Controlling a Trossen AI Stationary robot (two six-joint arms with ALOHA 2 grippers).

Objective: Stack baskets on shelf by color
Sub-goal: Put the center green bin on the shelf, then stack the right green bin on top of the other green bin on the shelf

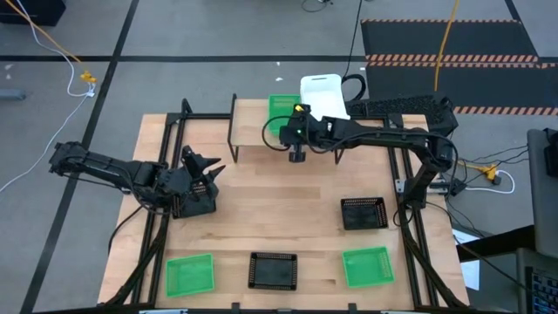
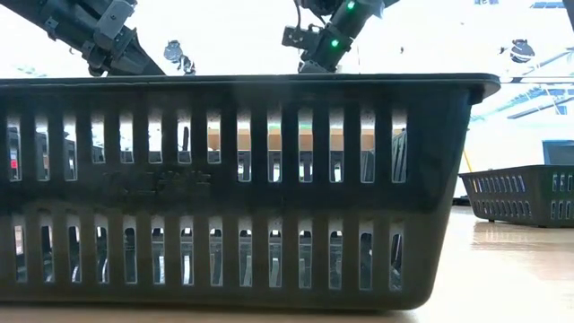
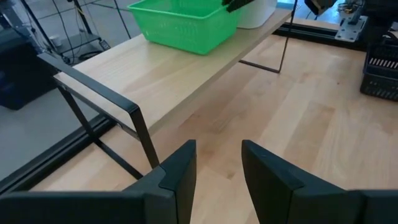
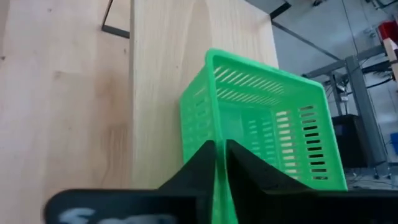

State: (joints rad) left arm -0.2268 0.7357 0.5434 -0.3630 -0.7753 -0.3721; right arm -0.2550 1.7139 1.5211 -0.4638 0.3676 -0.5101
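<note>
Shelf (image 1: pixel 248 126) at the far edge of the table (image 1: pixel 279 218), toward its middle. On the shelf: one mesh basket (image 1: pixel 281 116) near the centre, and a smooth basket (image 1: pixel 324 94) just beside it on the right, apparently overhanging the shelf's far edge, though the arm hides part of it. Near edge of the table, left to right: mesh basket (image 1: pixel 189 273), mesh basket (image 1: pixel 273 270), mesh basket (image 1: pixel 366 266). One further mesh basket (image 1: pixel 363 213) behind the last, on the right side. Left third of the shelf bare.
</note>
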